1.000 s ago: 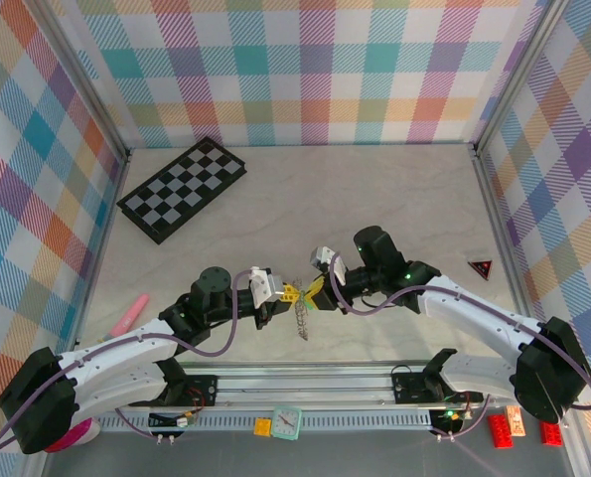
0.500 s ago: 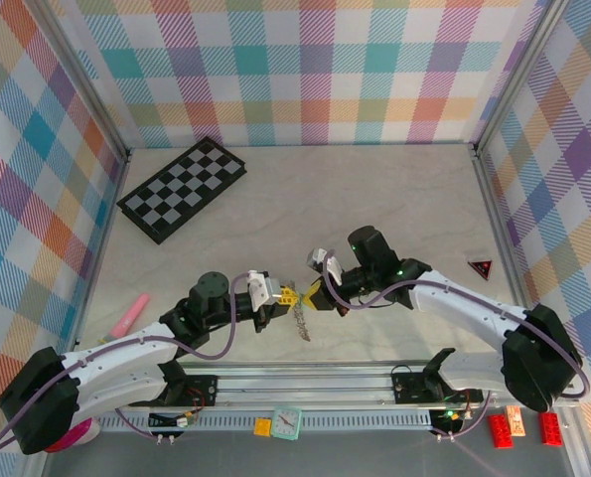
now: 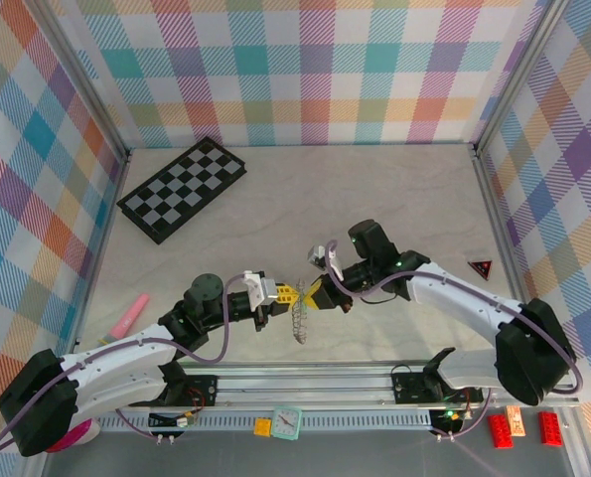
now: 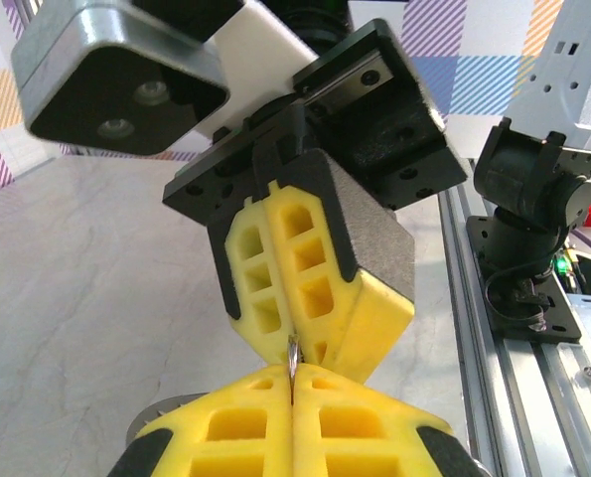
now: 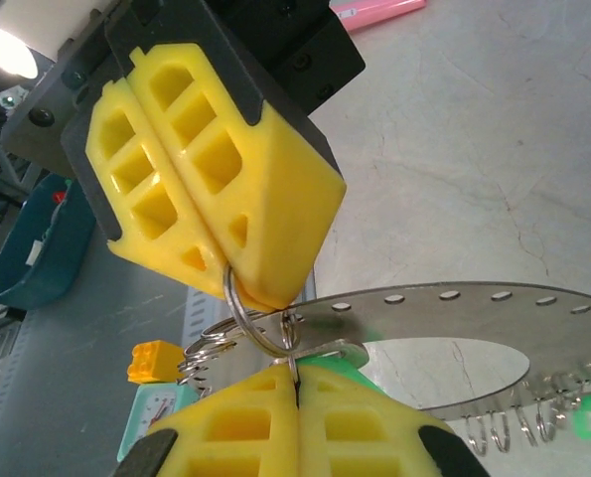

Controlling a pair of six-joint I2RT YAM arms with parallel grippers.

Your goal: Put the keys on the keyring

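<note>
Steadiness seemed vital for prying: left tool [image 3: 289,294] and right tool [image 3: 315,295], pressed together mid-frame, pinched one small silver wire loop [image 5: 265,349].

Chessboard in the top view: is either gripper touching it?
No, the chessboard lies at the far left of the table, well apart from the left gripper and right gripper, which meet near the front.
</note>
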